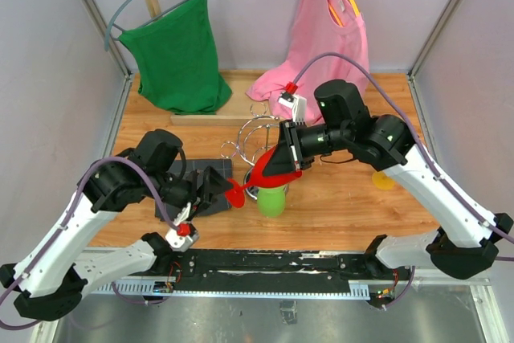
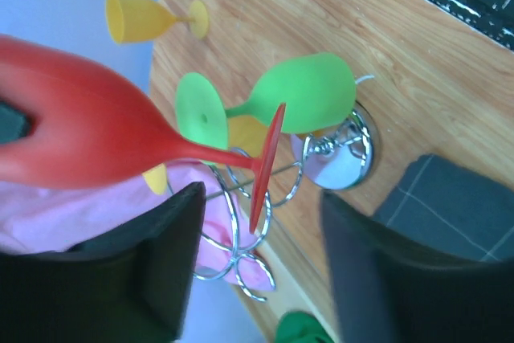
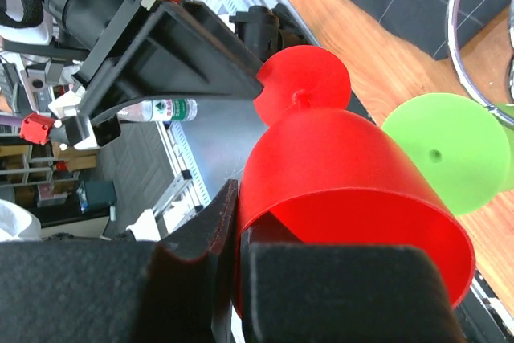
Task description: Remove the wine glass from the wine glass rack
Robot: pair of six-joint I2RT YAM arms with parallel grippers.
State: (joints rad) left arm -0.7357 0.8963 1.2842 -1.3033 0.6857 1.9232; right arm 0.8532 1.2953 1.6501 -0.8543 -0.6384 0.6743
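Observation:
My right gripper [image 1: 283, 162] is shut on the rim of a red wine glass [image 1: 269, 168], one finger inside the bowl and one outside [image 3: 241, 255]. The glass [image 3: 345, 174] lies roughly level, its foot [image 1: 235, 194] pointing at my left gripper [image 1: 219, 188]. My left gripper [image 2: 261, 271] is open and empty, and the red foot [image 2: 269, 158] sits just ahead of the gap between its fingers. The chrome wine glass rack [image 1: 255, 130] stands behind, with a green glass [image 1: 271, 200] hanging on it. I cannot tell whether the red foot touches the rack's loops [image 2: 233, 238].
A yellow glass [image 1: 384, 180] stands on the wooden table at the right. A dark grey mat [image 1: 186, 174] lies under my left arm. A green shirt [image 1: 177, 54] and a pink shirt [image 1: 321, 38] hang at the back. The rack's round base [image 2: 341, 154] is beside the mat.

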